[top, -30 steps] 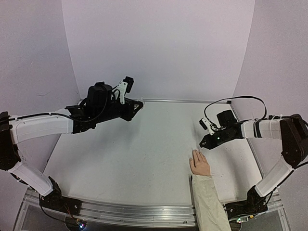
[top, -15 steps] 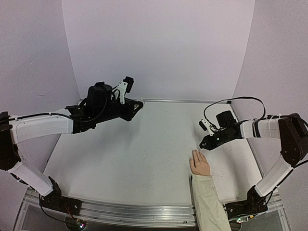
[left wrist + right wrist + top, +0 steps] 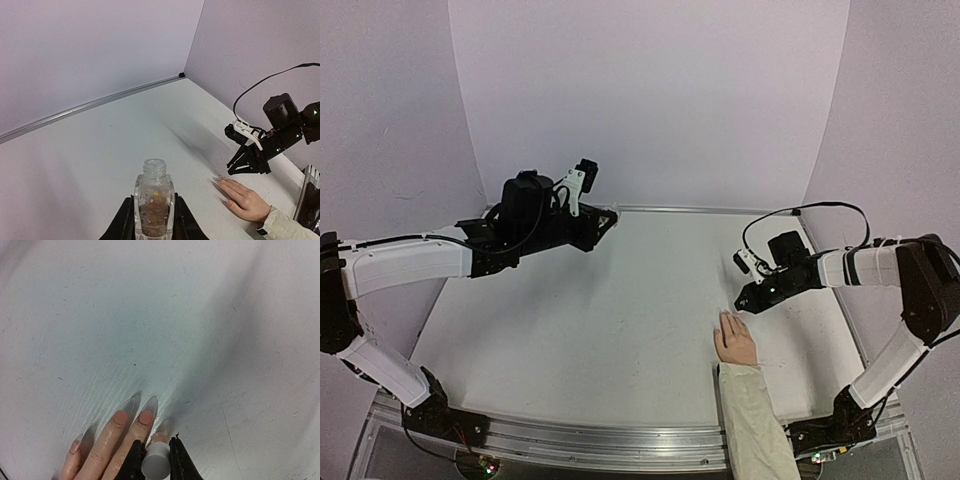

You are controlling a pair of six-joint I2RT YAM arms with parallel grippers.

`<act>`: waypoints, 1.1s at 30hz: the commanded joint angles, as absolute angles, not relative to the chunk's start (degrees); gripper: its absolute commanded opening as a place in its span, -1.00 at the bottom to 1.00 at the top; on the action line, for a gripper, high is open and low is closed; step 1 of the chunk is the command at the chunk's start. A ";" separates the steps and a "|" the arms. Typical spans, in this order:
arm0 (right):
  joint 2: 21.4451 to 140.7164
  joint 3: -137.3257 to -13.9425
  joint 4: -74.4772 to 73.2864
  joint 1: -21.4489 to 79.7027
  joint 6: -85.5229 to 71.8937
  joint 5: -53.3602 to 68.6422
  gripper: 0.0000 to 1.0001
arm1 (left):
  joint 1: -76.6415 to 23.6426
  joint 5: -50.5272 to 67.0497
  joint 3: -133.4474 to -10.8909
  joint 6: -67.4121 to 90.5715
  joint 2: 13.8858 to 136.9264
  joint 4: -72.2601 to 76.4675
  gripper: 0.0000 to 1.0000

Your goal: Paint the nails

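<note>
At the near right of the table, the hand lies palm down with its nails pointing away. Two are already orange-pink; the one beside them looks pale. Directly over that fingertip the right end effector is clamped on the white brush cap, with the bristles hidden beneath it. Doing this well, I judge, means short light strokes from cuticle to tip, kept off the skin and off the coloured nails just beside the cap. Far left, the left end effector grips the open glass bottle upright. It is well apart, so a refill means a long reach.
</note>
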State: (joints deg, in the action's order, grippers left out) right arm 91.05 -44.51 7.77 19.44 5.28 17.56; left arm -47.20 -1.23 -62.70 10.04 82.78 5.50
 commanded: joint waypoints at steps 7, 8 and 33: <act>92.90 -46.93 5.90 20.10 4.49 17.41 -1.00 | -46.93 -1.48 -65.04 10.37 81.31 7.25 -1.00; 92.90 -46.94 5.93 20.16 4.48 17.32 -1.00 | -46.92 -1.54 -65.05 10.33 81.30 7.26 -1.00; 93.85 -47.81 6.15 20.73 3.43 15.71 -1.00 | -46.85 -1.94 -65.17 9.93 81.66 7.27 -1.00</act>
State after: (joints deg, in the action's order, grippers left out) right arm 92.88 -45.78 7.75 20.08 4.34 15.81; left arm -47.18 -1.28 -62.70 10.35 82.78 5.50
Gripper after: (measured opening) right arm 0.162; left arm 0.213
